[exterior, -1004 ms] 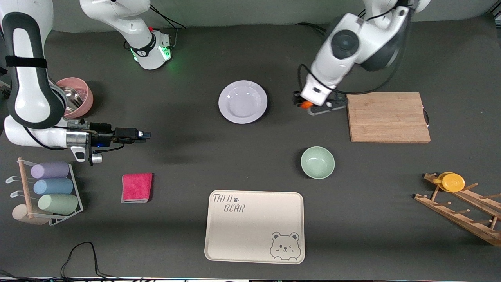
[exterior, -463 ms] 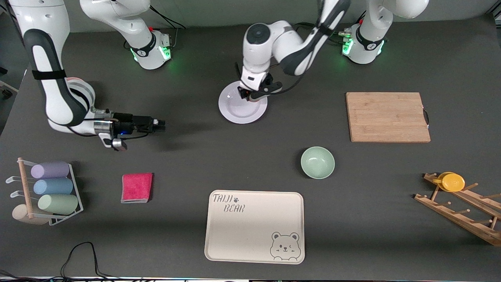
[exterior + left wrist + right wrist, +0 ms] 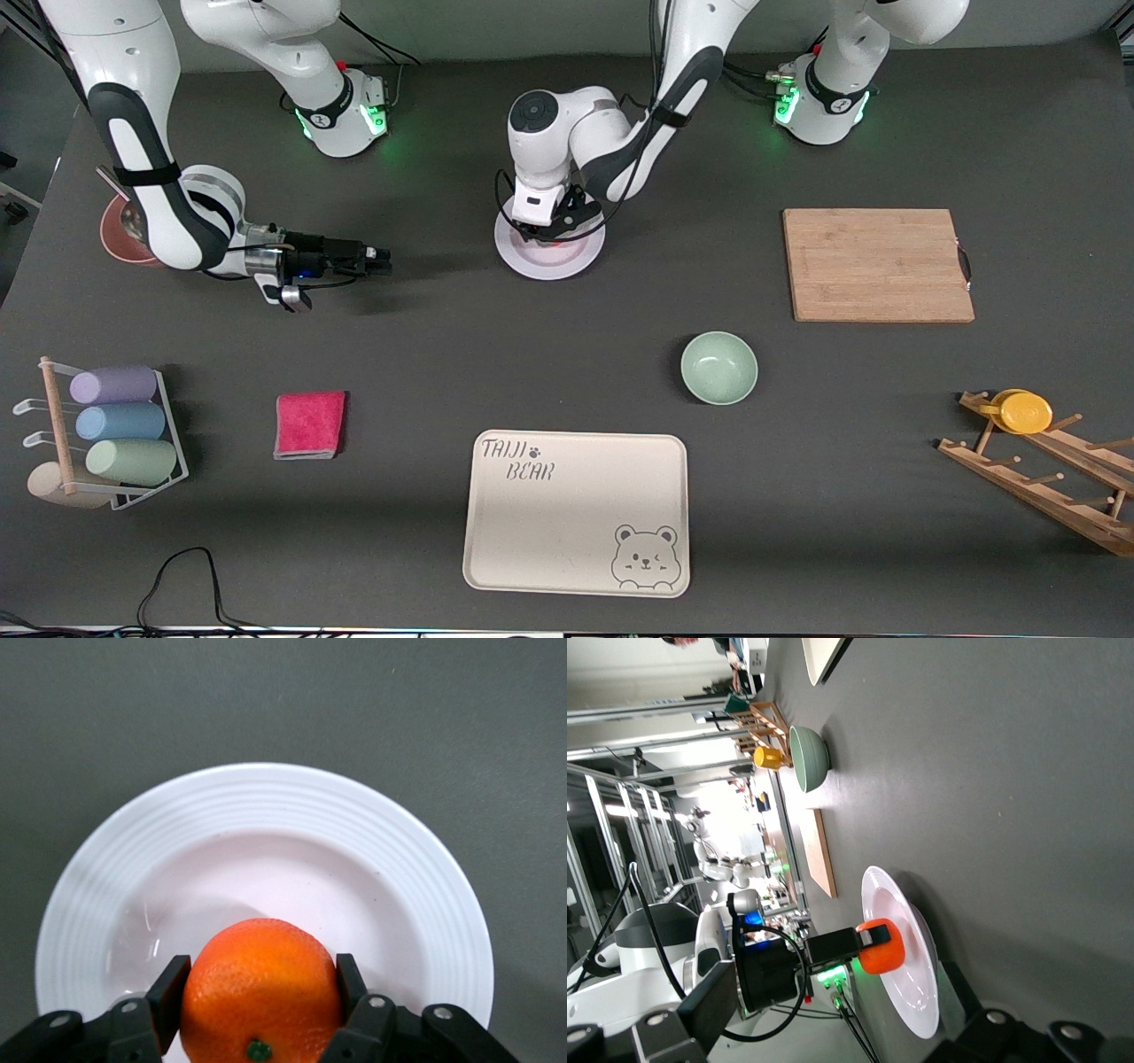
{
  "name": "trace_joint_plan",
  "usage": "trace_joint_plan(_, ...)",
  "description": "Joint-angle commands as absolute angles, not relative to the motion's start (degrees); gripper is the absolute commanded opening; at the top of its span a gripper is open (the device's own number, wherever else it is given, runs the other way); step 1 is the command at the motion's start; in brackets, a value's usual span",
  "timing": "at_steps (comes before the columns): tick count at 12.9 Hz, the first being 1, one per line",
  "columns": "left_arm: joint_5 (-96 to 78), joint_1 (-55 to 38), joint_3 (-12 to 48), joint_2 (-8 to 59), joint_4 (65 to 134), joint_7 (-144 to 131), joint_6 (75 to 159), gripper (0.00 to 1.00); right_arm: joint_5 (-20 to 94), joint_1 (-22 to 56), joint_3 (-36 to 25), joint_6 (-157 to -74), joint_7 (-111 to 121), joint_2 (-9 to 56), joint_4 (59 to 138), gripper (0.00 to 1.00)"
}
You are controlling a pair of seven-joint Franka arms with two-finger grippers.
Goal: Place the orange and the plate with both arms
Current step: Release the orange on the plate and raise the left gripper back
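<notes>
The cream tray (image 3: 576, 511) lies nearest the front camera, with the green bowl (image 3: 718, 368) at about one o'clock from it. At twelve o'clock from the tray sits the plate (image 3: 549, 263). The left gripper (image 3: 551, 232) hangs over the plate, clamped on the orange (image 3: 261, 992), which sits over the recessed centre toward one edge of it. I cannot tell whether the fruit touches the plate yet. To do the release well, the gripper should sink until the orange rests in the hollow, then part its jaws gently and lift straight up so the fruit does not roll. The right gripper (image 3: 381, 260) waits low over the bare table (image 3: 443, 354) at nine o'clock from the plate, well apart from it. Its jaws are wide apart.
</notes>
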State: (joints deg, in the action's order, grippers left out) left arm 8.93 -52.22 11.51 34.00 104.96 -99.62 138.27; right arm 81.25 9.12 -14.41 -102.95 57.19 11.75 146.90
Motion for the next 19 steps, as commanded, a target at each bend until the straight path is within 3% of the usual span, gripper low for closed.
trace_joint_plan(1, 12.5, -53.5, 10.2, 34.5, 103.5, -102.3, 138.3, 0.99, 88.6, 12.6, -14.8, -104.9, 61.6, 10.1, 151.7, 1.0)
trace_joint_plan(4, 13.9, -52.0, 9.8, 32.0, 103.4, -99.3, 135.2, 1.0, 89.1, 13.0, -14.7, -107.6, 62.5, 10.4, 153.3, 1.0)
trace_joint_plan(6, 13.4, -48.2, 9.8, 26.8, 103.5, -89.7, 129.3, 1.0, 89.2, 14.1, -14.7, -109.1, 62.8, 11.3, 153.7, 1.0)
trace_joint_plan(11, 12.5, -37.3, 9.9, 12.4, 103.7, -63.5, 112.8, 1.0, 101.9, 22.7, -14.7, -109.8, 71.4, 17.3, 153.7, 1.0)
trace_joint_plan(16, 6.3, -18.3, 9.3, -0.3, 103.3, -34.0, 99.6, 1.0, 110.6, 29.3, -14.4, -108.7, 78.7, 19.6, 153.9, 1.0)
trace_joint_plan(19, 6.2, -7.9, 6.7, -4.5, 103.2, -15.1, 97.8, 1.0, 117.7, 34.2, -14.4, -104.8, 83.1, 21.1, 154.1, 1.0)
